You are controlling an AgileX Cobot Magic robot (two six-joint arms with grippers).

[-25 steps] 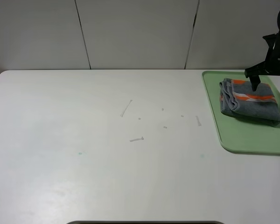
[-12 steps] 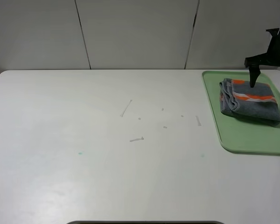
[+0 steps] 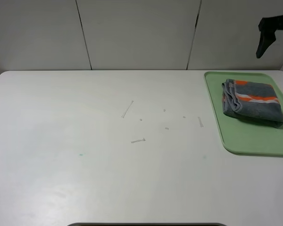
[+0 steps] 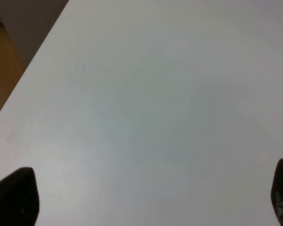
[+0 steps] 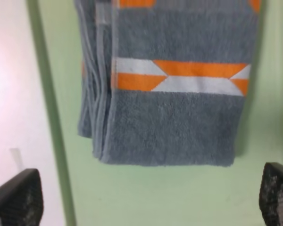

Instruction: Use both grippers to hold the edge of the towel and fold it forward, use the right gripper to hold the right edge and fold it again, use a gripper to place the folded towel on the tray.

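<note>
- The white table [image 3: 99, 155] fills most of the high camera's frame, bare across its left half.
- The left gripper [image 4: 146, 197] shows only in its own wrist camera: two black fingertips [image 4: 14, 197] sit at the two lower corners of that picture, spread wide apart, with nothing between them but plain white tabletop — it is open and holds nothing.
- Near the centre of the high frame lie a few small pale scraps [image 3: 137, 140], scattered loosely on the table.
- At the right side of the frame sits the tray [image 3: 247, 141], pale green with a low rim, its right end cut off by the picture's edge.
- The towel [image 3: 252, 101] rests folded on the upper part of the tray, a grey bundle with the orange-and-white band showing on top and its stacked hems facing left.
- In the upper right corner hangs the right gripper [image 3: 263, 40], dark against the wall, well above the towel and not touching it.
- The right wrist camera looks down on the folded towel [image 5: 174, 94] lying on green plastic; its black fingertips [image 5: 16, 197] stand far apart at the two lower corners — open, gripping nothing.
</note>
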